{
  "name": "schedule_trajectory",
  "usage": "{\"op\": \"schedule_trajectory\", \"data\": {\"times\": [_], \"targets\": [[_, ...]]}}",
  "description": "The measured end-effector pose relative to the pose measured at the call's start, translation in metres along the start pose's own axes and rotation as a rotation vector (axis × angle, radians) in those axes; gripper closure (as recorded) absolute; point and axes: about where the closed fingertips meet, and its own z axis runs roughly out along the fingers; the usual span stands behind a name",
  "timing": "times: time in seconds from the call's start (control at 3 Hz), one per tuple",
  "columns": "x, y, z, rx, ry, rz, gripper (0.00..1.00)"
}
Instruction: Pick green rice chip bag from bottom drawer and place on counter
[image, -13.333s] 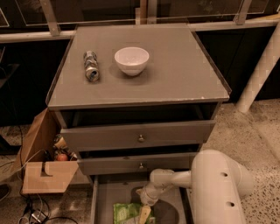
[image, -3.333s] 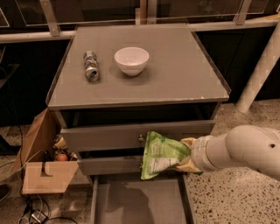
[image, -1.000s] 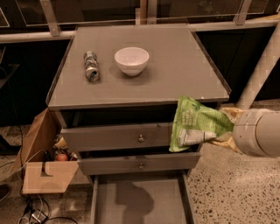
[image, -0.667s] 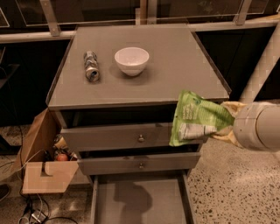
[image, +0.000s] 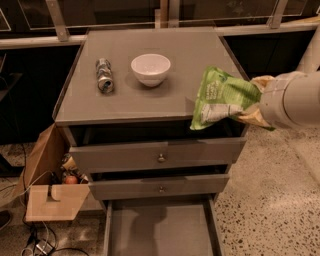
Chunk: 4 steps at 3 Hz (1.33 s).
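Above counter (image: 150, 102) right-front edge | claw (image: 248, 107) clamped on green rice chip bag (image: 219, 96) | crinkly light-green, white patches, tilted

No word, brand or number can be read anywhere. The green chip bag (image: 218, 95) carries white patches and darker print, but the letters do not form anything legible. The can (image: 104, 75) lying on the grey surface (image: 150, 105) shows a patterned wrap whose label cannot be made out. The pincer (image: 248, 104), clamped on the bag's right end just over the surface's front right corner, shows no lettering either.
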Motion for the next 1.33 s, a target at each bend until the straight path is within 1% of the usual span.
{"op": "schedule_trajectory", "data": {"times": [0.33,0.67,1.0,1.33], "targets": [[-0.022,-0.034,0.008,0.039,-0.002,0.004,1.00],[-0.035,-0.066,0.013,0.066,0.009,0.000,1.00],[-0.037,-0.100,0.023,0.070,0.044,-0.008,1.00],[-0.035,-0.124,0.042,0.047,0.081,-0.021,1.00]]}}
